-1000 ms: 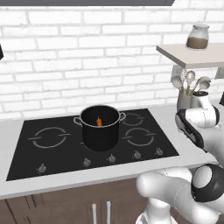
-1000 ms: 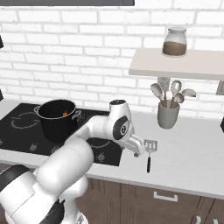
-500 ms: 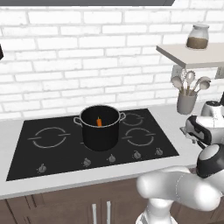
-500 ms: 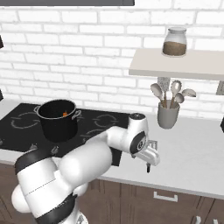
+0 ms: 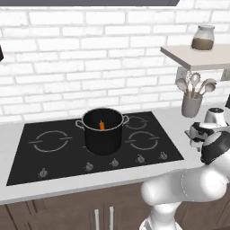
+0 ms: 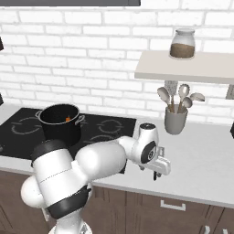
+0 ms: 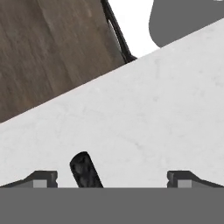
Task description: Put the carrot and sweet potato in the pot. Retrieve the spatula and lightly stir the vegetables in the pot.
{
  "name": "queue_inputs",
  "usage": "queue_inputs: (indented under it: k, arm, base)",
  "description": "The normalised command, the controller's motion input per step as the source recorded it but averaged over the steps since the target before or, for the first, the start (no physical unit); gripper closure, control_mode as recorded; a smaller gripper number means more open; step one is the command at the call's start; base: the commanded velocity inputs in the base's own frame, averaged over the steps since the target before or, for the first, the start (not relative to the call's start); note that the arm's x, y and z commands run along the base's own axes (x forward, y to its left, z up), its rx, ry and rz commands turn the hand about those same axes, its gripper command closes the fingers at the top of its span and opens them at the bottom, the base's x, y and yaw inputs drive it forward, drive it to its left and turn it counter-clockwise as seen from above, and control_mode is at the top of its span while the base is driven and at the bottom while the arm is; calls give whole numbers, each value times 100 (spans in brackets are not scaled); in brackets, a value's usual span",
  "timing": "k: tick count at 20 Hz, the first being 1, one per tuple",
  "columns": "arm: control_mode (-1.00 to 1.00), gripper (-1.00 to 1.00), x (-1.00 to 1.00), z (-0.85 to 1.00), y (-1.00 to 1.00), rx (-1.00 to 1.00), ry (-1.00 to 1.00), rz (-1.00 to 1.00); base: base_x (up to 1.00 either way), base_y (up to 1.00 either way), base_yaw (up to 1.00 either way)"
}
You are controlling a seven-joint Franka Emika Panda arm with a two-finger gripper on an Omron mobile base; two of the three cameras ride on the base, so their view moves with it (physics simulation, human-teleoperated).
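Black against the pale counter, the end of the spatula [image 7: 86, 170] handle lies between my fingertips in the hand view, nearer the left tip [image 7: 43, 179] than the right, so I judge the grasp is not centred yet. The gripper [image 6: 158, 170] hangs low over the counter [image 6: 205, 169] near its front edge, to the right of the cooktop [image 5: 67, 148], jaws spread wide and holding nothing; that makes sense for coming down around a thin handle lying flat. The pot [image 5: 103, 130] stands on the cooktop between the burners, well apart from my hand, and the carrot [image 5: 102, 125] shows as an orange sliver inside it. I cannot make out the sweet potato in the pot from here; the pot wall may be hiding it. The utensil crock [image 6: 176, 120] with the pale spoons sits back by the wall under the shelf [image 6: 187, 67], clear of my reach path. Next I would shift to centre the handle, then lower and close
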Motion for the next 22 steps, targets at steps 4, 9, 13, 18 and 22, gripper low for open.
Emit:
queue_inputs:
  k: [4, 9, 13, 18, 22]
  arm:
    - [-100, -100, 1, -35, -21, 0, 0, 11]
    - [-100, 100, 6, -35, -10, 0, 0, 12]
    - [-100, 100, 10, -21, -11, 0, -3, 12]
    - [-100, 100, 3, -28, -5, 0, 1, 12]
    - [-100, 100, 0, -16, 3, 0, 6, 1]
  base:
    - [0, 0, 0]
    - [0, 0, 0]
    - [0, 0, 0]
    - [0, 0, 0]
    - [0, 0, 0]
